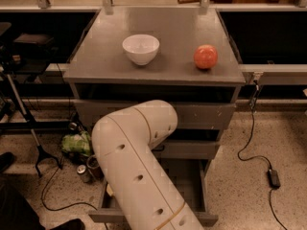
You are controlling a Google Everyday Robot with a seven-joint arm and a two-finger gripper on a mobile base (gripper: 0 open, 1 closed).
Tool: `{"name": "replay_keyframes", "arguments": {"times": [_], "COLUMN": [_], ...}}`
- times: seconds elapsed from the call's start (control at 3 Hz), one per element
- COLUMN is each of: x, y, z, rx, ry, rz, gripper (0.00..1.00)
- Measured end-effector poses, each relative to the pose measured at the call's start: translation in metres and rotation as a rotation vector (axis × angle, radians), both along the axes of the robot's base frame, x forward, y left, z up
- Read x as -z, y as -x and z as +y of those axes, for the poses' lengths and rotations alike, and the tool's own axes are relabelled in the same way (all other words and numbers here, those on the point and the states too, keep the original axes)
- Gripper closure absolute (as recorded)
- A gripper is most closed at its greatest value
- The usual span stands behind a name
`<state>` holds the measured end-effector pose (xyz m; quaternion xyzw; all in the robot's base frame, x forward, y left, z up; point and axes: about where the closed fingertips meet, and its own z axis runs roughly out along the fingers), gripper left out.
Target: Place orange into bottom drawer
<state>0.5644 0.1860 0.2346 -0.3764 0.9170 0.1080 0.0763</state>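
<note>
One drawer open, orange out of sight

The bottom drawer (203,195) stood pulled out beneath the desk (177,28), with the arm (139,157) reaching down over its left side. The gripper and the orange were hidden behind that arm, so its hold could not be told. A good release would likely be low inside the drawer, clear of its walls.

Cream-white arm (139,162), thick and smooth-shelled, rounded at the elbow; thin tan seams ringing the joints; small dark dots along one side, possibly recessed screws. Gripper out of sight behind the arm's bulk.
</note>
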Motion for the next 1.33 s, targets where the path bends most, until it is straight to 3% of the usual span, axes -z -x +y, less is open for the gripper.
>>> {"name": "replay_keyframes", "arguments": {"times": [0.33, 1.33], "x": [-0.004, -0.052], "y": [-0.001, -0.014], "z": [-0.001, -0.003], "rx": [0.004, -0.003], "ry": [-0.001, -0.041], "rz": [-0.011, -0.087], "gripper": [0.04, 0.00]}}
